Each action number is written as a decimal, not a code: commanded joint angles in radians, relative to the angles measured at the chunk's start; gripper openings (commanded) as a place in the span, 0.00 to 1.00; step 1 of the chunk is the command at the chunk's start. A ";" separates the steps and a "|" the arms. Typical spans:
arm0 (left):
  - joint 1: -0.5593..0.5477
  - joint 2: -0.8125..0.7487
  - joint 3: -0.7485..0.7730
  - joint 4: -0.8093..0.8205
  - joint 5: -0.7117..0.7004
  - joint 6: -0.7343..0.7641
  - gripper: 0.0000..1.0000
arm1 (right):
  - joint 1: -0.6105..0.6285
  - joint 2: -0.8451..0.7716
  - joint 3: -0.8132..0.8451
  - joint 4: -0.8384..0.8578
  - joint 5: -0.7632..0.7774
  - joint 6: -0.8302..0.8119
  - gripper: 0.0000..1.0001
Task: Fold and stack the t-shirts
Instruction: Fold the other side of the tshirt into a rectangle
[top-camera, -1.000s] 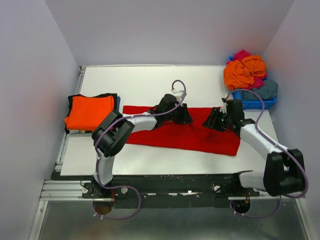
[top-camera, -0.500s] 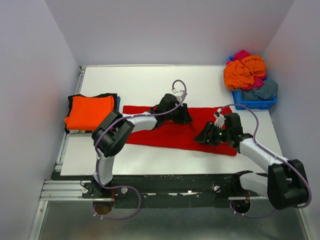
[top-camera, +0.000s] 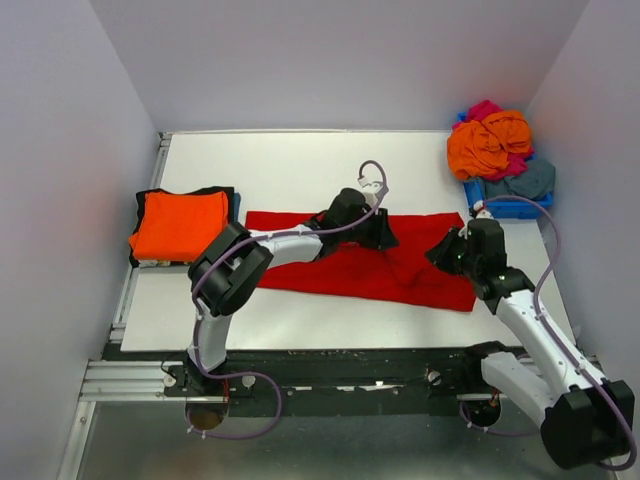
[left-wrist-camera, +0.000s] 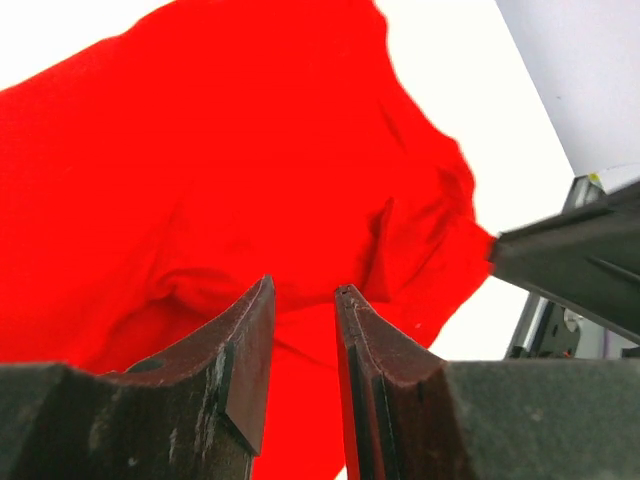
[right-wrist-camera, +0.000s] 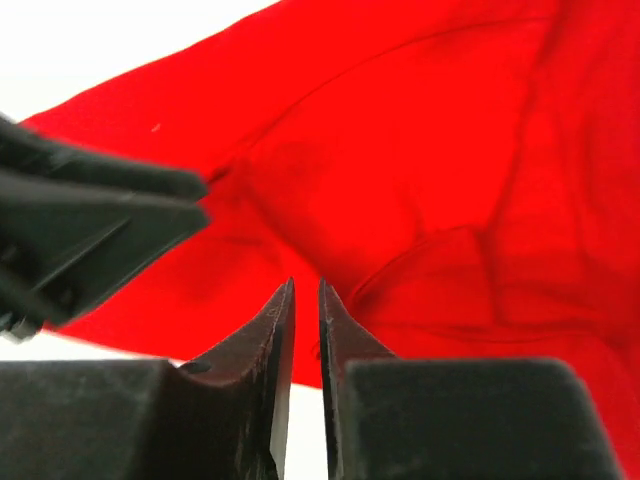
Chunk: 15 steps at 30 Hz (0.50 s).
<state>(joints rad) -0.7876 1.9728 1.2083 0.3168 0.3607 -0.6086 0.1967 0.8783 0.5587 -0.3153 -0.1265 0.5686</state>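
Red t-shirt (top-camera: 345, 268) stretched left to right
Left tool (top-camera: 388, 242) above its middle, narrowly parted; right tool (top-camera: 436, 257) nearer its right end, almost closed, hold unclear

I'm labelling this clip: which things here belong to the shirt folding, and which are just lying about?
Job: red t-shirt spread flat; folded orange shirt on black one; unfolded shirt pile.
Lying about: blue bin under that pile.

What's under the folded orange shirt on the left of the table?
A black t-shirt, its edges showing around the orange shirt. Most of it is covered, and anything further beneath cannot be seen.
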 joint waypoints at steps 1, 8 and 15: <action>-0.035 0.055 0.132 -0.028 0.015 0.009 0.40 | -0.025 0.105 0.069 -0.050 0.249 -0.007 0.14; -0.082 0.172 0.328 -0.217 0.015 0.023 0.38 | -0.049 0.370 0.178 -0.050 0.208 0.004 0.01; -0.094 0.242 0.419 -0.416 -0.002 0.009 0.37 | -0.054 0.479 0.159 -0.044 0.153 0.047 0.01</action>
<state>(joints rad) -0.8742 2.1784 1.5963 0.0689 0.3618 -0.5987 0.1490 1.3258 0.7200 -0.3485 0.0467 0.5869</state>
